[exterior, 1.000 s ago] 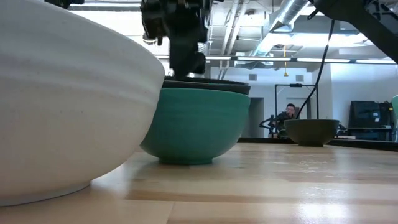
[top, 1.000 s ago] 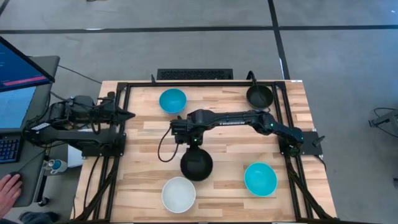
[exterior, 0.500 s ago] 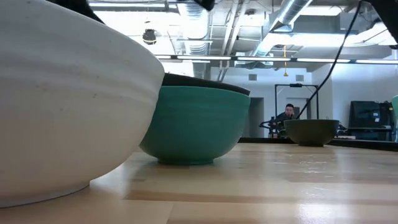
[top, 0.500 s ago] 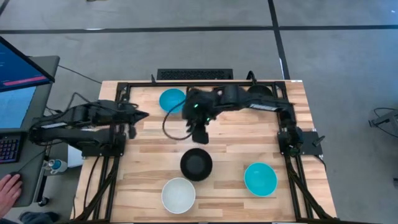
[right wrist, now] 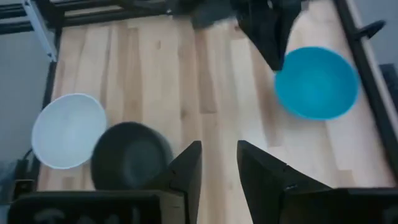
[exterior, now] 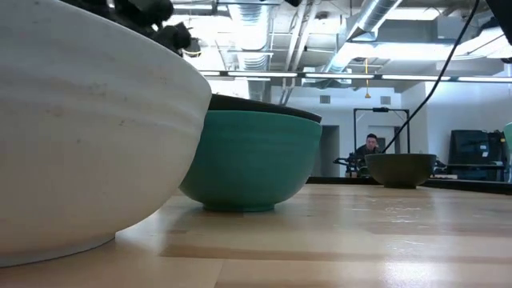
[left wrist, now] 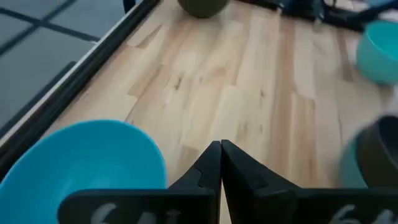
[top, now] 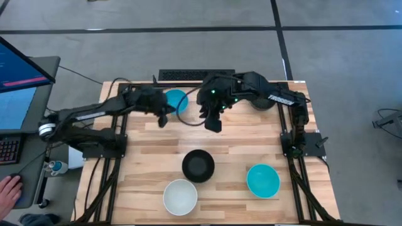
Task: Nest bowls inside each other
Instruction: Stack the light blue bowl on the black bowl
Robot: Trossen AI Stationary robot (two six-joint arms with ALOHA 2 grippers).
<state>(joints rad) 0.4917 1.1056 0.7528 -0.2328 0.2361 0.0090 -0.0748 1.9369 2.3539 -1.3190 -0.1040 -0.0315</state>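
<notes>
A black bowl point(top: 198, 164) sits nested in a dark teal bowl point(exterior: 252, 160) at the table's middle. A white bowl point(top: 180, 196) rests near the front edge, and a cyan bowl point(top: 262, 180) at the front right. Another cyan bowl point(top: 178, 99) stands at the far side. My left gripper point(top: 162, 119) is shut just left of this far cyan bowl point(left wrist: 87, 162), above the table and touching nothing. My right gripper point(top: 214, 124) hangs high over the table's middle, open point(right wrist: 217, 162) and empty. A dark bowl point(left wrist: 202, 5) sits at the far right, mostly under my right arm.
A black frame rail point(top: 188, 86) runs along the table's far edge behind the cyan bowl. Bare wood point(top: 239, 147) lies between the bowls. A person point(exterior: 370, 148) sits in the room beyond the table, and a hand point(top: 7, 191) shows at the left.
My right gripper has risen off the black bowl and drawn back toward the far edge; the black bowl stays nested in the teal one. My left arm has swung out from the table's left edge toward the far cyan bowl, dropping lower.
</notes>
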